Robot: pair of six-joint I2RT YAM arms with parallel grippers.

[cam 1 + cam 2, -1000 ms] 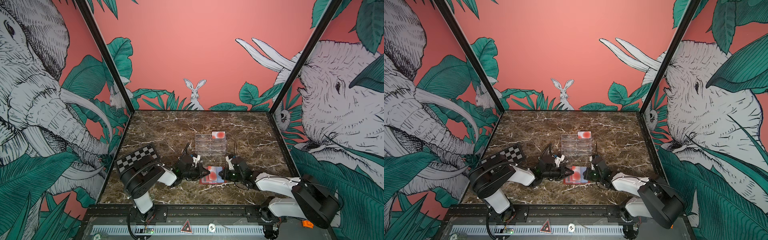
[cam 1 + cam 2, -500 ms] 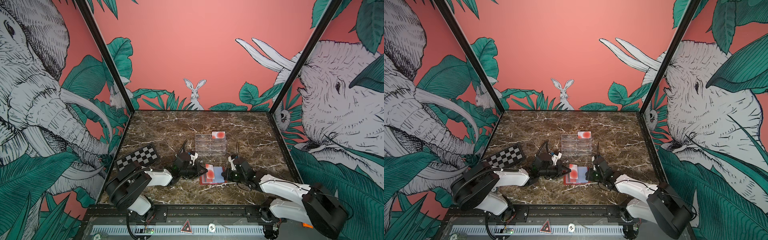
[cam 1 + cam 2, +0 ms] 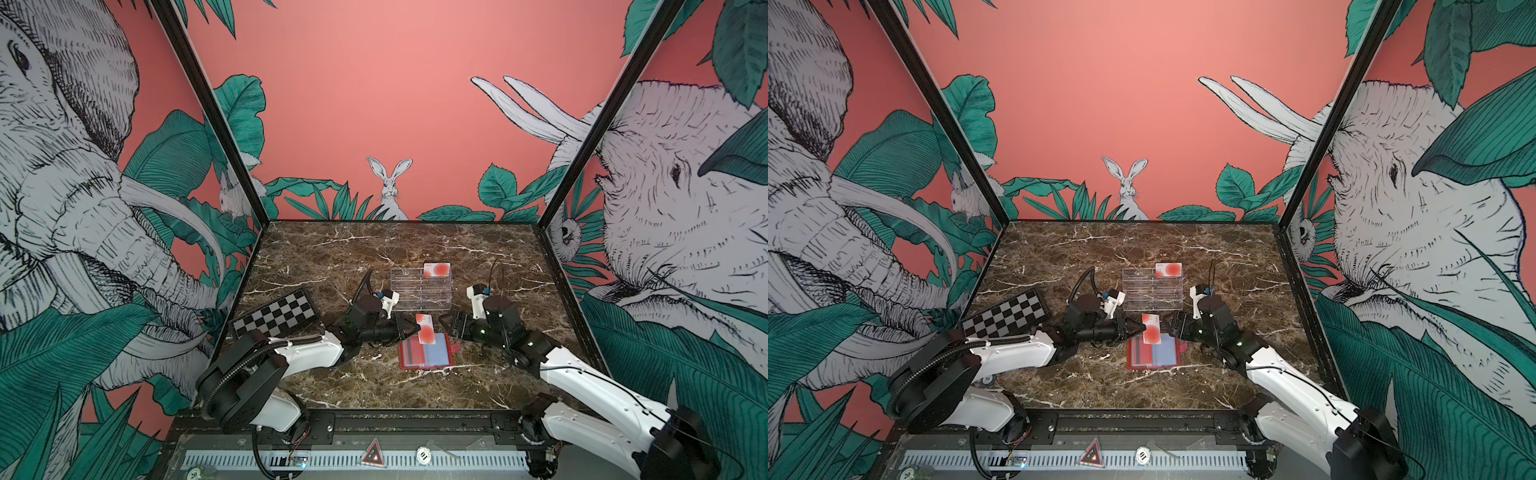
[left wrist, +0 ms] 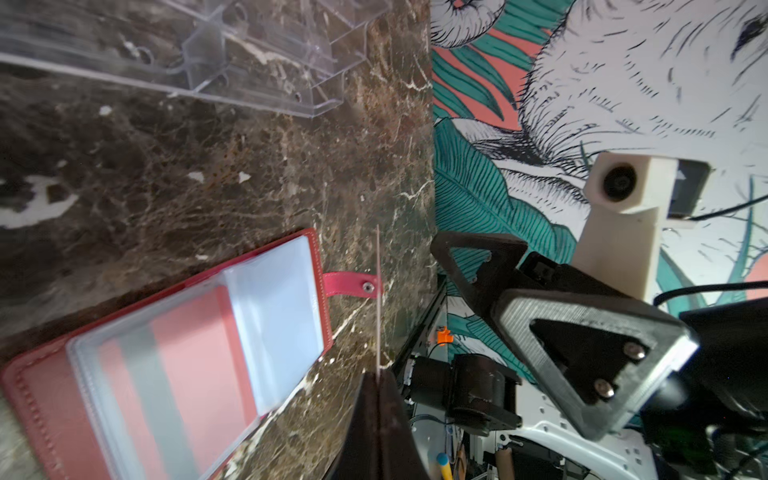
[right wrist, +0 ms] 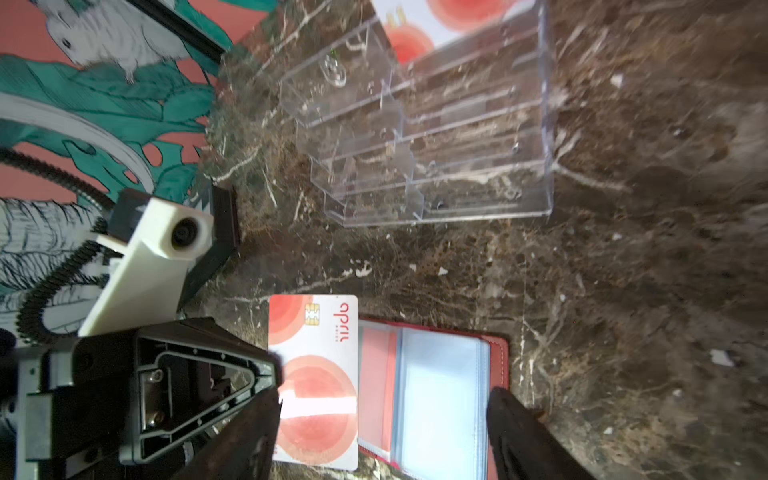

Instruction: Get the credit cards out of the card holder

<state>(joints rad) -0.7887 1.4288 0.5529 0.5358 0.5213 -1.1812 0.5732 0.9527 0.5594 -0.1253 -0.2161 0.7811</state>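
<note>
The red card holder (image 3: 424,360) (image 3: 1152,360) lies open on the marble. Its clear sleeves hold a red card with a grey stripe (image 4: 166,374) and a pale blue card (image 5: 440,395). My left gripper (image 3: 415,328) (image 3: 1140,328) (image 4: 380,386) is shut on a white credit card with red-orange circles (image 3: 425,329) (image 5: 316,374). That card is out of the sleeves, above the holder's far edge, near its middle, and shows edge-on in the left wrist view. My right gripper (image 3: 451,328) (image 5: 382,436) is open just right of the holder, holding nothing.
A clear acrylic tiered stand (image 3: 422,291) (image 5: 436,145) sits behind the holder with a second white and red-orange card (image 3: 436,270) in its back row. A chequered board (image 3: 276,313) lies at the left. The holder's snap tab (image 4: 349,286) points right.
The right gripper has opened and let go at the holder's right edge. The left gripper has drawn the white card back and up, off the holder.
</note>
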